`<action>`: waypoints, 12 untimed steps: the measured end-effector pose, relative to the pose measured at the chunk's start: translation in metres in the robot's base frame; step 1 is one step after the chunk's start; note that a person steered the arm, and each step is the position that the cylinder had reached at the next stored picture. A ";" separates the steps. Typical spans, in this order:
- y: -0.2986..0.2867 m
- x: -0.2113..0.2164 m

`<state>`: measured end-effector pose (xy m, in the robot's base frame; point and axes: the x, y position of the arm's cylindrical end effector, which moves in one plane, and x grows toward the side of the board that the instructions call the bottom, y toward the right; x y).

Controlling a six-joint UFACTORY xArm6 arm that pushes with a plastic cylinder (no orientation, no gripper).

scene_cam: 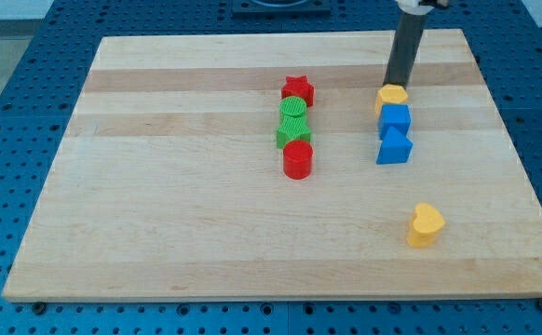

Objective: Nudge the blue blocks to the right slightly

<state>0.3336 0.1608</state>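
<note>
My tip [397, 86], the lower end of a straight dark rod bearing no claw, so nothing is grasped, rests at the view's top of the yellow hexagonal block [392, 96]. The blue cube [395, 119] and blue wedge-shaped block [393, 147] lie just below that on the wooden tabletop [159, 205]. A rightward nudge requires my tip on their left side.

Single high oblique view over board [159, 233]

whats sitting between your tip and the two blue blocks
In the camera view, a yellow block lies between my tip and the blue cube; the second blue block sits just below the cube.
</note>
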 end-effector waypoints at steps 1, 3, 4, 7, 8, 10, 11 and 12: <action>0.000 0.008; 0.007 0.008; 0.044 -0.002; 0.044 -0.010; -0.017 -0.012; -0.033 -0.012; -0.058 -0.014; -0.058 -0.006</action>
<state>0.3279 0.1032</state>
